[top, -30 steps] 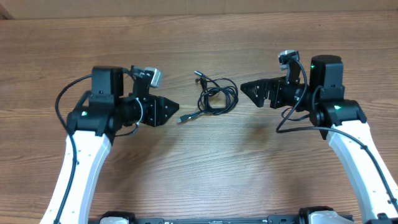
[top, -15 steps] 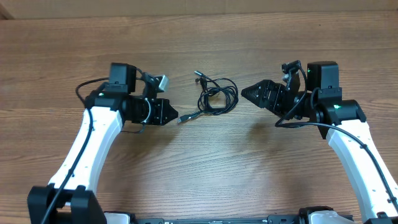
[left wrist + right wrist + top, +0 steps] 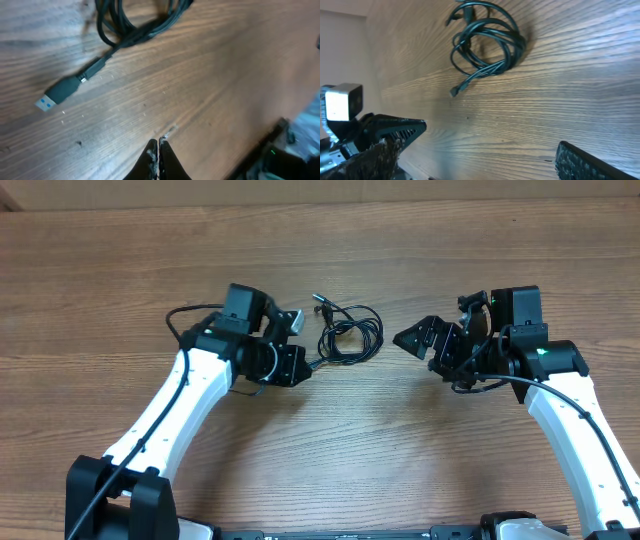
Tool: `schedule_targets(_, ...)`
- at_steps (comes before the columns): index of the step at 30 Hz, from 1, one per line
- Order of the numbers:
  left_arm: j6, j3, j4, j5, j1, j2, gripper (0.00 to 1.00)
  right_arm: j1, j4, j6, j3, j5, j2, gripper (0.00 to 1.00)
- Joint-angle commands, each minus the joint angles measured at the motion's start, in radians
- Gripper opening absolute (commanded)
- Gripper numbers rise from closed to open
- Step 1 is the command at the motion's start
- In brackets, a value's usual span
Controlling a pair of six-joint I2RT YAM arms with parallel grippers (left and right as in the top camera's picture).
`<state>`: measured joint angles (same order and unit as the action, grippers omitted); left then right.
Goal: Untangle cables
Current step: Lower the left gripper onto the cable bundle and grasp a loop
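Cables [image 3: 348, 335] one tangled bundle, nothing separated; my left gripper [image 3: 303, 366] pinched empty at their 8 o'clock, right gripper [image 3: 408, 338] wide.

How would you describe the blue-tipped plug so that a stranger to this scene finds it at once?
On the brown wooden table, find the coiled bundle of thin black cables near its middle. One strand trails out towards the left gripper and ends in a flat black plug; its blue tip sets it apart.
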<state>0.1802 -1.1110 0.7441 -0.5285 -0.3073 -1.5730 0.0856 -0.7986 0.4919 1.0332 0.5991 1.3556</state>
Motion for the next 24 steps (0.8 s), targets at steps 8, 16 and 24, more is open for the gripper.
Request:
schedule_targets(8,0.168,-0.021,-0.092,0.183,-0.076,-0.010,0.08,0.005,-0.021,0.002,0.013,-0.077,-0.004,1.00)
schedule_targets(16,0.208,-0.021,-0.135,0.325,-0.119,-0.010,0.10,0.018,0.002,0.006,-0.002,-0.106,-0.003,1.00)
schedule_targets(24,0.221,-0.021,-0.195,0.330,-0.126,-0.010,0.11,0.050,0.100,0.072,-0.074,-0.135,-0.003,1.00)
